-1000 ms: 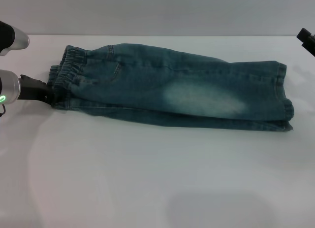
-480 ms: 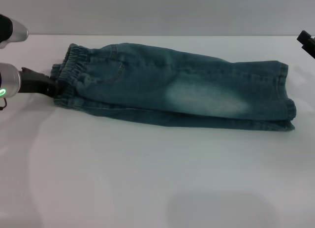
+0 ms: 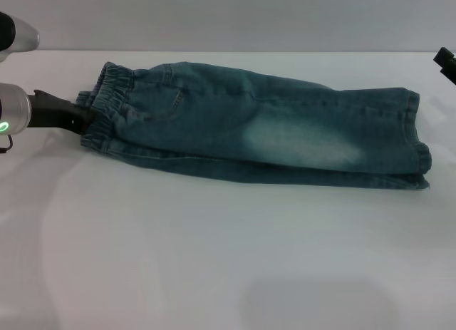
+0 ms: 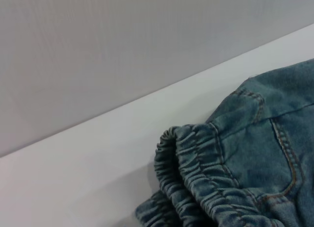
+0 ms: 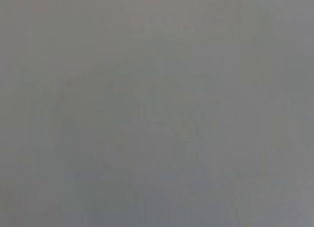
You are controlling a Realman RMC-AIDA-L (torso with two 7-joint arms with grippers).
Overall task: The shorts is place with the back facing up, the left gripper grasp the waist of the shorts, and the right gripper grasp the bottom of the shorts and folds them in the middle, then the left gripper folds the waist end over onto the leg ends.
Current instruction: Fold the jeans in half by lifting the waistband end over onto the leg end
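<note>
Already the shorts point(image 3: 263, 130) lie folded lengthwise on the white surface point(image 3: 214, 259), so the first fold looks done; the waist-over-legs fold is left. The left hand point(image 3: 80, 120) sits at the waist of the shorts point(image 3: 107, 109), seemingly pinching the ruched band, though its fingers are hidden in the cloth. Compared with a second ago, the garment has slid slightly toward the robot's right. The right hand point(image 3: 445, 63) hangs parked at the far edge; its opening cannot be told.
</note>
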